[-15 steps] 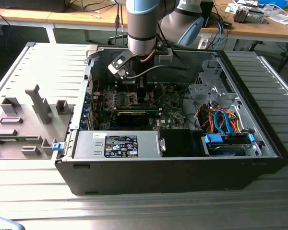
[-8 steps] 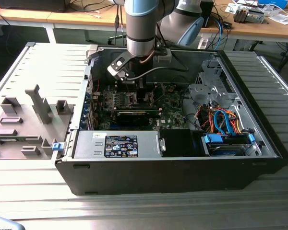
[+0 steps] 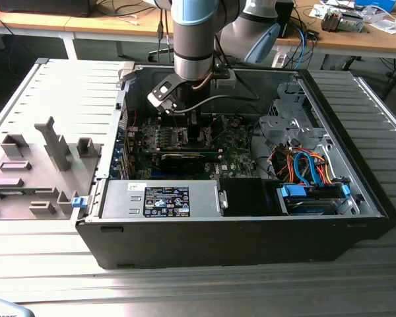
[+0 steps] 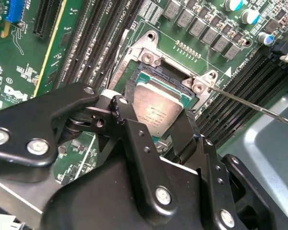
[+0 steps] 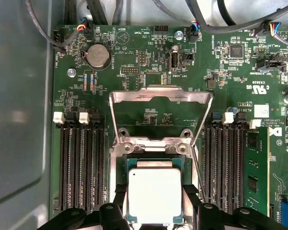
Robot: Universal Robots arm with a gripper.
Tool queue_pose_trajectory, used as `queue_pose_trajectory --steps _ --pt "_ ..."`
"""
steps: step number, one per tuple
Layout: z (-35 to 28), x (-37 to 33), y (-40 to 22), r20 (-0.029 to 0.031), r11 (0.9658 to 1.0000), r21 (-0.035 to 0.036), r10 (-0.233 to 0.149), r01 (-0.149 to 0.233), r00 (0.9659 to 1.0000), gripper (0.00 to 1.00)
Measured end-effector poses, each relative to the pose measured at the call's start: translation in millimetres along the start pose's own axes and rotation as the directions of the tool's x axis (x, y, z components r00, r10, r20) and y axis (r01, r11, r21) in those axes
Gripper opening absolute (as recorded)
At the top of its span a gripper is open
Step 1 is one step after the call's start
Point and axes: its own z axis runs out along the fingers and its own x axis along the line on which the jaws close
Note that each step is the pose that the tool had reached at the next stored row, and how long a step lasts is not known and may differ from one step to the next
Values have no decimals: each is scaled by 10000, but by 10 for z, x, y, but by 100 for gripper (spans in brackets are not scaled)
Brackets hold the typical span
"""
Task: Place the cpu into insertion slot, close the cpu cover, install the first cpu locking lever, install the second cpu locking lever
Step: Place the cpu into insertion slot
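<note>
Arm [image 3: 198, 39] reaches down into the open case [image 3: 237, 234], which lies on a ribbed metal table [image 3: 185, 290]. Cable bundle [image 3: 303, 165] sits toward the exterior view's right, well apart from the arm.

Gripper [image 5: 155, 206]: black jointed metal links with bright screw heads. Its fingers [image 4: 129, 120] are pinched on two opposite edges of the cpu [image 5: 155, 195]. The other two edges are free.

Cpu: flat square with a dull silver-grey lid and a thin green border. It is held level, directly over the slot [image 4: 159, 72]. Whether it is fully seated or just above, cannot tell. In the second wrist view the slot's dark frame shows beyond the cpu's far edge, with silvery corner brackets bolted on.

Cover [image 5: 119, 99]: thin bright sheet-metal frame with a square window. It is swung open and stands up from its hinge at the slot's far side, clear of the cpu. The green board [image 5: 149, 48] shows through the window.

Lever [image 4: 249, 103]: thin steel wire, unlatched and angled away from one slot corner, passing just beside a finger.

Room is tight at the sides. Long black memory slots [image 5: 81, 163] run parallel on both flanks of the slot, just beside the fingers. A flat grey case wall [image 5: 19, 120] lies beyond one bank. A round coin cell [image 5: 98, 56] lies past the cover, well apart.
</note>
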Motion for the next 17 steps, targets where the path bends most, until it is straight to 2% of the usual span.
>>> queue_pose_trajectory --steps 9,17 --pt "46 0 -1 0 10000 2 23 -23 10000 54" --pt "54 7 -1 -2 10000 1 45 -45 10000 54"
